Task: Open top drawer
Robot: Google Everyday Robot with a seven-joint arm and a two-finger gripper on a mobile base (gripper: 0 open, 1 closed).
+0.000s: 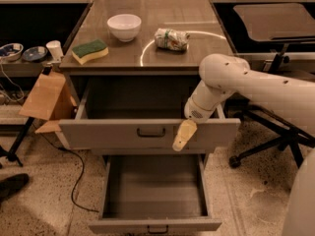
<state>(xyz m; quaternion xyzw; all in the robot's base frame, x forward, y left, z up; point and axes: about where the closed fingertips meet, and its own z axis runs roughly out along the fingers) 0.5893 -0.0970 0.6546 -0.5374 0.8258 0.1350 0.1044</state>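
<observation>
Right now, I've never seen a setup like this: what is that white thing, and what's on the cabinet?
The white limb from the right is a robot's arm; its gripper, the yellowish tip, hangs over the front panel of the top drawer, beside its black handle. Whether it grips the panel I cannot tell. That drawer is pulled out, as is a lower drawer. The single camera looks down at the cabinet's front. On the cabinet top lie a white bowl, a green sponge and a crumpled packet.
</observation>
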